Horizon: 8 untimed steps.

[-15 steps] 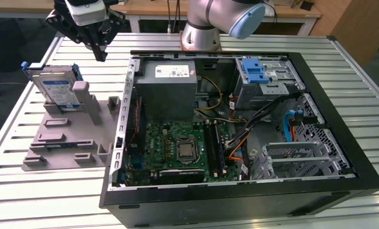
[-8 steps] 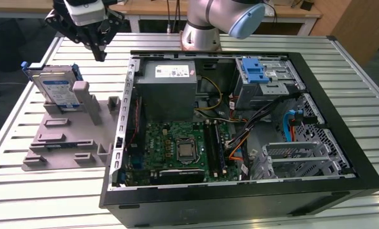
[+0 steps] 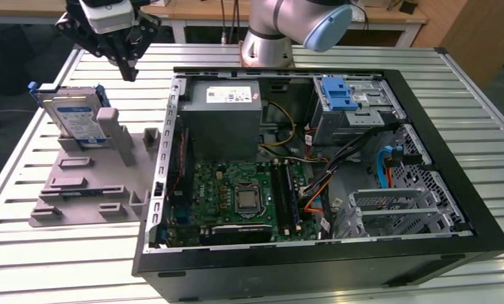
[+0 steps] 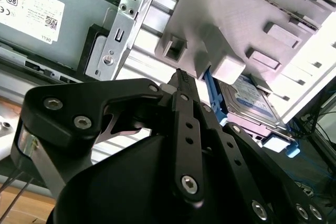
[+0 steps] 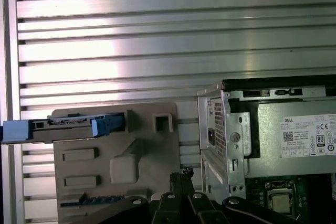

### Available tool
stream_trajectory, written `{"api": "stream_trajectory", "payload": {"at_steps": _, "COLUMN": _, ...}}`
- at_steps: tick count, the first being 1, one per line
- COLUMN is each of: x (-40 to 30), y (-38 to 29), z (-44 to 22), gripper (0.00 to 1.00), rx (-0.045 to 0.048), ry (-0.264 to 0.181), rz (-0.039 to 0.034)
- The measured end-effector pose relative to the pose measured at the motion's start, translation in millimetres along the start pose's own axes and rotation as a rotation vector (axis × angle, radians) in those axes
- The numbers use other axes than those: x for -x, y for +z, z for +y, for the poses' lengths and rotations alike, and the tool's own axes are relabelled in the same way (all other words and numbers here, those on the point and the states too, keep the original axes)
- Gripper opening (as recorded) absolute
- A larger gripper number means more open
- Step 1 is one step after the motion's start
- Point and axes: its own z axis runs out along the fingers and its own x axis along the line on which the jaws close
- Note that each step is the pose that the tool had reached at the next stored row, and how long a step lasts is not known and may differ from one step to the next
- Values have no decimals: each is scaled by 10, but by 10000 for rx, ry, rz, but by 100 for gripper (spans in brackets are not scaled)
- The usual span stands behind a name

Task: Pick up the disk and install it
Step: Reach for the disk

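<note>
Upper left of the exterior view, over the slatted table [image 3: 66, 266], my gripper [image 3: 130, 71] hangs with its fingers pointing down, pressed together and pinching nothing. Just below it and a little to the left in that frame, the disk [image 3: 72, 117] stands on edge in a grey holder [image 3: 82, 190], blue carrier around it, label facing the frame's lower right. I am near the disk but not touching it. Centre and right of the frame lies the open case [image 3: 319, 275], its power supply [image 3: 226, 120] toward the upper middle. Both wrist views show my gripper [image 4: 181, 77] [image 5: 181, 174] with the disk [image 4: 252, 100] [image 5: 68, 123] beyond it in the holder.
</note>
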Motion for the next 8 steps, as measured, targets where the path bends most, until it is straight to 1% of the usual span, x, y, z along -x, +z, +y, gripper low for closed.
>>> {"api": "stream_trajectory", "payload": {"at_steps": 8, "x": -44, "y": 2, "z": 4, "gripper": 11, "rx": 0, "ry": 0, "rz": 0}}
